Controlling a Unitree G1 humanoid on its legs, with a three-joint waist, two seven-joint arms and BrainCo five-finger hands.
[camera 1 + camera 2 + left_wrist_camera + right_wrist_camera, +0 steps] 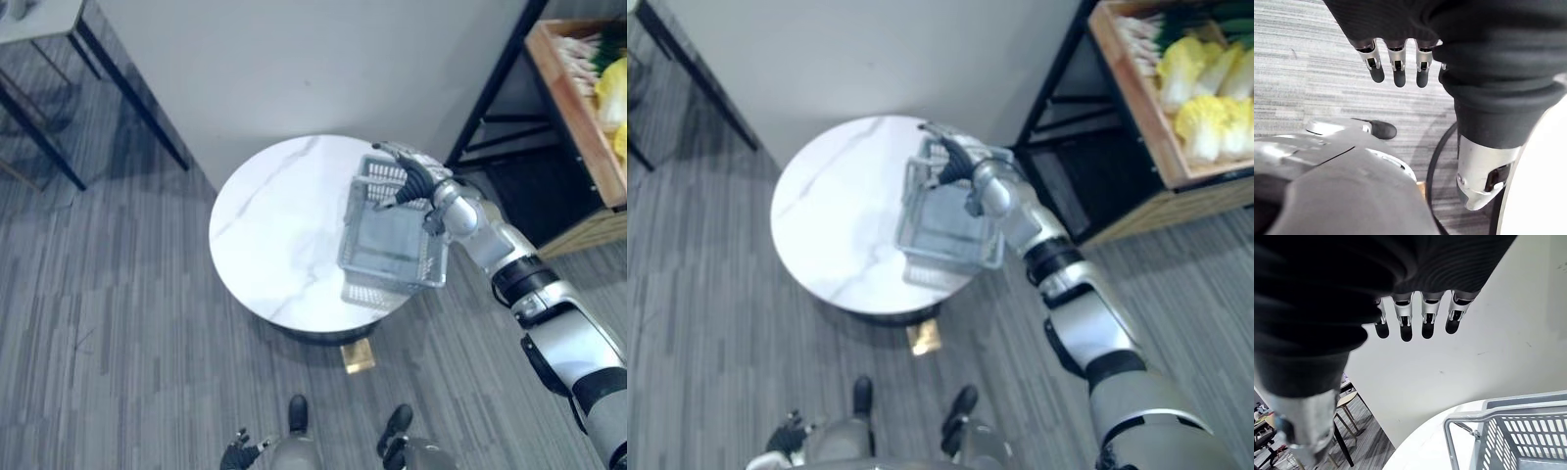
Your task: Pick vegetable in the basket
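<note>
At the lower left, the robot's left hand [240, 453] hangs low over the grey striped carpet [118, 323]. In its own wrist view its fingers [1399, 68] point down, relaxed and holding nothing.

Further right stands the round white marble-patterned table [274, 215], in front of a plain white wall panel [294, 69]. A small brass-coloured square piece [358, 354] lies on the carpet just below the table's near edge.

The grey slotted plastic basket [380, 291] rests on the right part of the tabletop, its near end reaching the table's edge. The right hand [411, 176] is above the basket's far end. Its fingers [1405, 325] are spread and straight, gripping nothing, and in the right wrist view the basket's grey handle [1484, 417] lies apart from them.

To the right of the table rises a black metal shelf frame [495, 88]. It carries a wooden crate [1136, 108] that holds the pale yellow leafy cabbages [1200, 122], well apart from the basket and from both hands. Other pale stalks lie toward the crate's far end, too small to tell what they are.
</note>
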